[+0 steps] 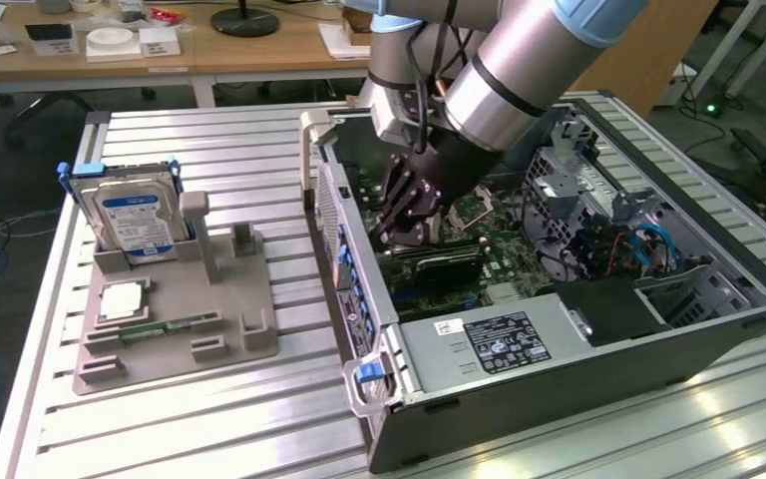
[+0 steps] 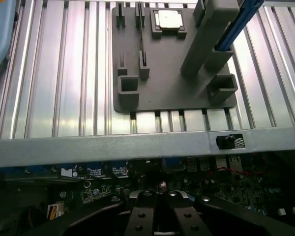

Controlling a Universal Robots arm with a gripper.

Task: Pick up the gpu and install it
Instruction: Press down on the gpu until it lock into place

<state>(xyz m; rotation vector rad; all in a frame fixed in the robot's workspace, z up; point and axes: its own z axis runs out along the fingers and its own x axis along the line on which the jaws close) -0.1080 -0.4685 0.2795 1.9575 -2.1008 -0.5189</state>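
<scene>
The gripper (image 1: 403, 232) reaches down inside the open computer case (image 1: 702, 329), its fingers (image 2: 137, 219) drawn narrow just above the motherboard (image 1: 490, 254). The gpu (image 1: 439, 261) appears to lie directly below them, long axis along the slots. The arm hides any contact, so a grip cannot be confirmed.

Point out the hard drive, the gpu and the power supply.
hard drive (image 1: 135, 218): exterior view, blue label on its face.
gpu (image 1: 439, 261): exterior view, black top edge.
power supply (image 1: 501, 342): exterior view, its label.
</scene>
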